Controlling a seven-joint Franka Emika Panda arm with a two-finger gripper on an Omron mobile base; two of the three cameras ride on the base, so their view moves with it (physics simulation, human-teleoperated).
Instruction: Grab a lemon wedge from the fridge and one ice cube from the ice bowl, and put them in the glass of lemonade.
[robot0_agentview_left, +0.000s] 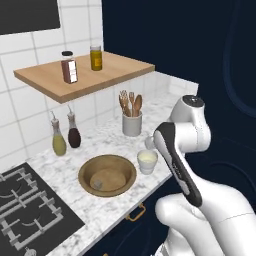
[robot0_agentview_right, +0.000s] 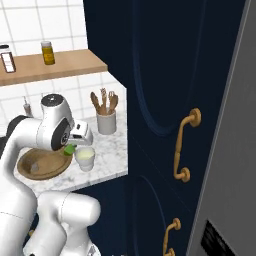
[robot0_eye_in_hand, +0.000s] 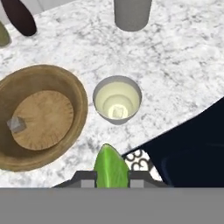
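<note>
Gripper (robot0_eye_in_hand: 112, 177) clamped on lemon wedge (robot0_eye_in_hand: 111, 166), held above counter (robot0_eye_in_hand: 183, 65) short of glass of lemonade (robot0_eye_in_hand: 117, 99), presumably for drop-in. Ice cube (robot0_eye_in_hand: 16, 125) lies in ice bowl (robot0_eye_in_hand: 65, 83) beside glass.

The arm (robot0_agentview_left: 200, 200) is built of smooth, glossy white rounded shells with dark grey-black joint bands, a round dark cap topping one joint, and a boxy white hand (robot0_agentview_right: 80, 134) ending in small dark fingertips.
</note>
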